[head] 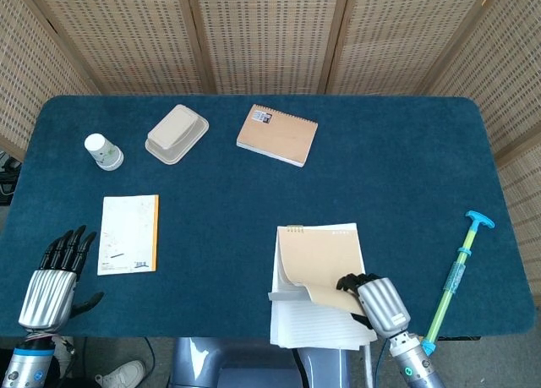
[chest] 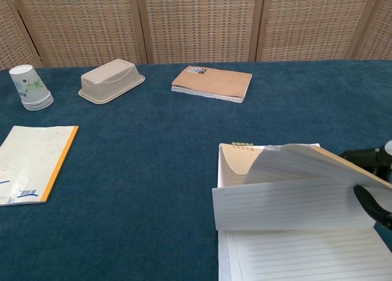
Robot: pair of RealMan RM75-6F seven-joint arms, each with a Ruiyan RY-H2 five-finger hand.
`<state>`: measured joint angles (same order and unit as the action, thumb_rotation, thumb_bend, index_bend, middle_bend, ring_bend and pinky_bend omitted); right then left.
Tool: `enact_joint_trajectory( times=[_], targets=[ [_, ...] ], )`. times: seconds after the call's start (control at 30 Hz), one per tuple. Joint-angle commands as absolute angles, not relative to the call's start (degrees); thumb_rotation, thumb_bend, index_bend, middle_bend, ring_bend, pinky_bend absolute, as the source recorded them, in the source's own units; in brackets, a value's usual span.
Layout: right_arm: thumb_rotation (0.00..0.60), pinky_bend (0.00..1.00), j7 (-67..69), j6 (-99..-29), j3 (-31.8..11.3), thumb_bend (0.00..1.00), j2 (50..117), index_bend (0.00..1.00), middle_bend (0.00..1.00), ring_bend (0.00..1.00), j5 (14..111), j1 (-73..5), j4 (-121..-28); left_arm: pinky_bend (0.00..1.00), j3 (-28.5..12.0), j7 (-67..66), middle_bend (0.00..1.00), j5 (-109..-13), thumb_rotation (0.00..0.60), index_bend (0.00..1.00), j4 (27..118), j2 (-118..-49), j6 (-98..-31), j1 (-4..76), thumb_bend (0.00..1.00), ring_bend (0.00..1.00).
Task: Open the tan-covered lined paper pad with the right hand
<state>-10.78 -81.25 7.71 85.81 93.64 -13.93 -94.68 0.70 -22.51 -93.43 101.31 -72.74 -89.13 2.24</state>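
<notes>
Paper pad (head: 319, 280): lain at the table's (head: 389, 168) near edge, right of centre; tan cover and some lined sheets are lifted and curled.
Right hand (head: 378, 300): clamped on the raised cover's near right corner.
Left hand (head: 52, 276): fingers spread, nothing held, at the near left corner.

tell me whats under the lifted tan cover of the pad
Under the tan cover, held up by the right hand, are white lined sheets; a few curl up with it. Anything beneath the sheet stack is hidden.
</notes>
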Motion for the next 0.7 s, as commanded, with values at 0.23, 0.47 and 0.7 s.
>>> enact_joint_trajectory(
  times=[0.23, 0.47, 0.7],
  targets=[
    [0.6, 0.61, -11.44, -82.08, 9.51, 0.81, 84.65, 0.62, 0.66, 0.6, 96.61, -11.96, -95.36, 0.09, 0.67, -22.53, 0.0, -93.38, 0.6, 0.0, 101.22, -72.78, -88.95, 2.25, 0.1, 0.0],
    [0.6, 0.61, -11.6, -82.37, 9.2, 0.81, 84.21, 0.62, 0.66, 0.6, 98.3, -11.41, -94.96, 0.09, 0.69, -22.79, 0.0, -93.68, 0.6, 0.0, 101.09, -73.07, -89.08, 2.21, 0.1, 0.0],
    [0.6, 0.61, -13.87, -80.2, 2.92, 0.81, 84.98, 0.62, 0.66, 0.6, 97.31, -14.63, -96.17, 0.09, 0.52, -22.76, 0.0, -93.76, 0.6, 0.0, 100.78, -73.24, -89.21, 2.21, 0.1, 0.0]
  ],
)
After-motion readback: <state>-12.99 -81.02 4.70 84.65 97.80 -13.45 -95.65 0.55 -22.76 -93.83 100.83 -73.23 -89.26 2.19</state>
